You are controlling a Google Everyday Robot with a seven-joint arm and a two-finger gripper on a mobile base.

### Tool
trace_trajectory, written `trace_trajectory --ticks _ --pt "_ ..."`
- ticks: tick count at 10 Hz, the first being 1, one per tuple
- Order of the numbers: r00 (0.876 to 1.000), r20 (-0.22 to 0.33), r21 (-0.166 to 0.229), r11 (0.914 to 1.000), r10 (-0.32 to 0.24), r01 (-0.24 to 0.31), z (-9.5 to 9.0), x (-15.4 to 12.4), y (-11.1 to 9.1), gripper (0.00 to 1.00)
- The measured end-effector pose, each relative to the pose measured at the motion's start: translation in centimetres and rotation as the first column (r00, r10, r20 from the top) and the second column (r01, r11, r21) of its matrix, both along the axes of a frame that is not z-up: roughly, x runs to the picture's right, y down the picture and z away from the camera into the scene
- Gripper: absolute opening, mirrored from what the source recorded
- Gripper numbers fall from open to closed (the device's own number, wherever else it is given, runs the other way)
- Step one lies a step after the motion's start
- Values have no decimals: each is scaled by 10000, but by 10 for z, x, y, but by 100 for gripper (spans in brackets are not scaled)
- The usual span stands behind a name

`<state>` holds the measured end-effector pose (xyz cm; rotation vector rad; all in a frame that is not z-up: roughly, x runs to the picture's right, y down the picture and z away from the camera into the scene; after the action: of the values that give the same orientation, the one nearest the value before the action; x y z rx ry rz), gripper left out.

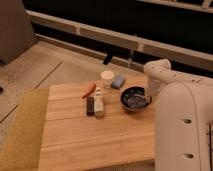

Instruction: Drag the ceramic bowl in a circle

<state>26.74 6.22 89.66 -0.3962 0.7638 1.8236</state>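
Observation:
The ceramic bowl (134, 98) is a round, shallow, glossy dark bowl with pale streaks inside. It sits on the wooden table (95, 140) near the table's right edge. My gripper (148, 94) reaches down from the white arm (159, 70) to the bowl's right rim. The arm hides where the gripper meets the rim.
A small white cup (106, 76) and a blue-grey object (118, 81) stand at the table's far edge. An orange-red item (88, 90), a dark bar (90, 105) and a small white bottle (99, 102) lie left of the bowl. My white body (185, 130) fills the right side.

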Motion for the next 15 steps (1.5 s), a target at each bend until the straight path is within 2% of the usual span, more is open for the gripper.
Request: trace_trajectory --ticks 2,3,4,5,7,9,10,12,13,15 --pt "9990 420 188 9997 -162 154 4 -22 -9 0" --pt "9967 812 225 9997 -60 42 5 -44 -7 0" --pt "9957 929 201 9998 -2 -17 5 -50 -4 0" --pt "9929 1170 46 9997 222 -229 4 -64 7 4" --pt "9902 1295 -278 9984 526 -494 1 -73 23 26" --pt "9898 1262 -425 9973 654 -604 0 -71 29 43" --pt "9899 1229 -479 9967 709 -654 0 -69 31 56" --pt "9900 1195 -525 9962 752 -693 1 -67 31 74" --pt "9895 1218 -531 9961 772 -712 1 -68 30 80" --pt "9879 1360 -451 9966 749 -694 1 -72 25 80"
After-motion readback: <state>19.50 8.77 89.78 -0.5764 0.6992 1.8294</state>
